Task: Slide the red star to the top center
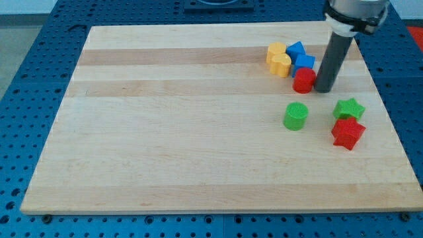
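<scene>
Our tip (pixel 324 90) carried no jaws and rested against the red cylinder block (pixel 304 80) at upper right. The red star-shaped block (pixel 347 133) lay lower right, untouched. Risk: pushing leftward would shift the cylinder toward the yellow heart block instead.

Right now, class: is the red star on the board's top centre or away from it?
Away from it. The red star lies near the view's right edge, below the green star; my tip stands beside the red cylinder.

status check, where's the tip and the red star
My tip beside red cylinder, upper right. Red star untouched, lower right. Green star directly above it, in the way.
</scene>
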